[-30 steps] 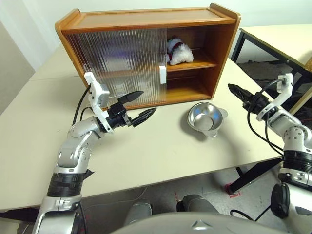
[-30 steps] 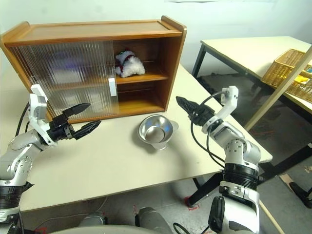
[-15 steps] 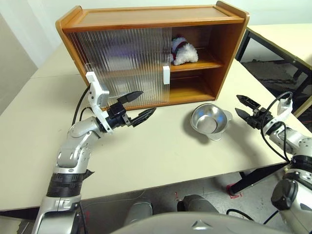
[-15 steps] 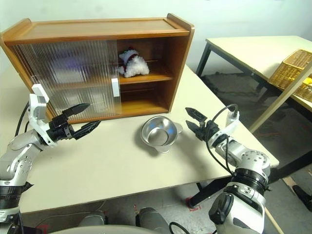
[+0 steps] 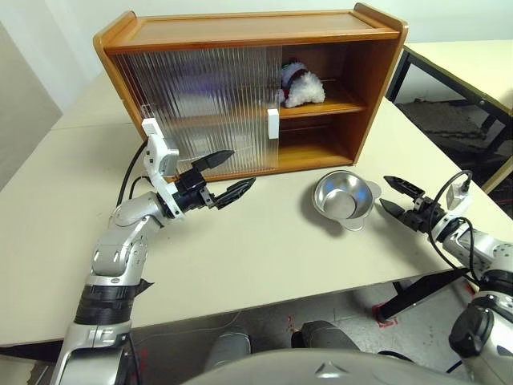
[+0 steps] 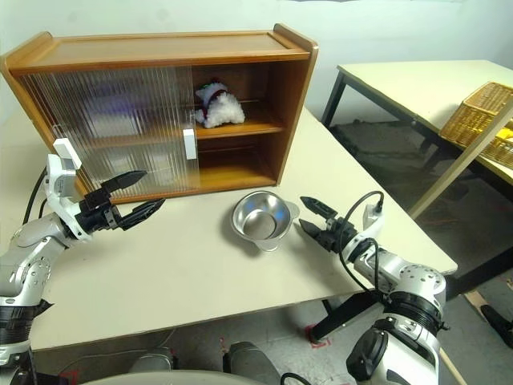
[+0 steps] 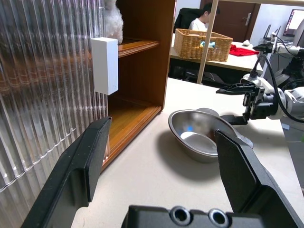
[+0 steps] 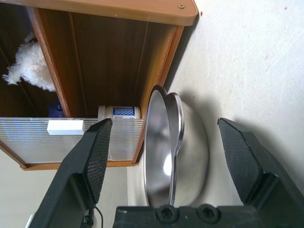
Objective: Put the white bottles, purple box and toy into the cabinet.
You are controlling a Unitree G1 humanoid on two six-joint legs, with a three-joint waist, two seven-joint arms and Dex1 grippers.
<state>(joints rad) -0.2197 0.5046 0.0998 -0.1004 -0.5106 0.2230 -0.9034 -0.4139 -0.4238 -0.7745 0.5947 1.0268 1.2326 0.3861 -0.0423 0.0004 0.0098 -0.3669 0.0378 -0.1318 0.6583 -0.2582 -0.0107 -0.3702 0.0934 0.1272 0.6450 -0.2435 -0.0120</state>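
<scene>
We hold our right gripper (image 5: 393,195) spread and empty near the table's (image 5: 264,257) right edge beside the steel bowl (image 5: 343,199), our left gripper (image 5: 227,172) likewise unclenched before the cabinet (image 5: 240,88), where the toy (image 5: 300,85) and a white bottle (image 8: 119,112) sit well beyond both.

Glossy wood cabinet (image 5: 240,32), ribbed translucent plastic doors (image 5: 200,104), shiny steel bowl (image 5: 343,199)

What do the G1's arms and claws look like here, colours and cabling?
Silver-grey segmented arms with black joint bands. Each ends in a claw of two black pointed fingers: left claw, right claw. A white camera block sits on each wrist, with a black cable looping back along the forearm.
</scene>
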